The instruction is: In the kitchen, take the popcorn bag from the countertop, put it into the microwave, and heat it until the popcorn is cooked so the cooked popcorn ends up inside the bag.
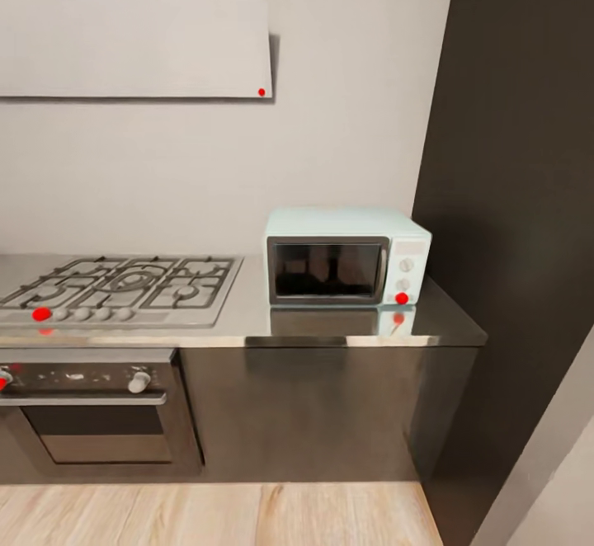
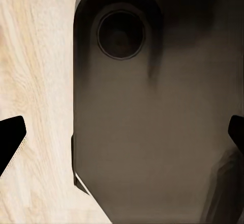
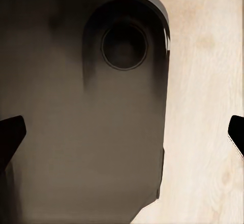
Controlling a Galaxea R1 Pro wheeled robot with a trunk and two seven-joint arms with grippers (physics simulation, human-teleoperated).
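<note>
The pale blue-white microwave stands with its dark glass door closed on the grey countertop, close to the counter's right end. Two round knobs and a red light dot sit on its right panel. The popcorn bag and the popcorn are out of view. My left gripper is open, its dark fingertips spread wide, pointing down at the robot's dark base and the wooden floor. My right gripper is open the same way over the base, with nothing between its fingers.
A steel gas hob with grates lies left of the microwave, and a built-in oven sits below it. A grey hood hangs on the wall. A dark tall panel bounds the counter's right. Light wooden floor lies in front.
</note>
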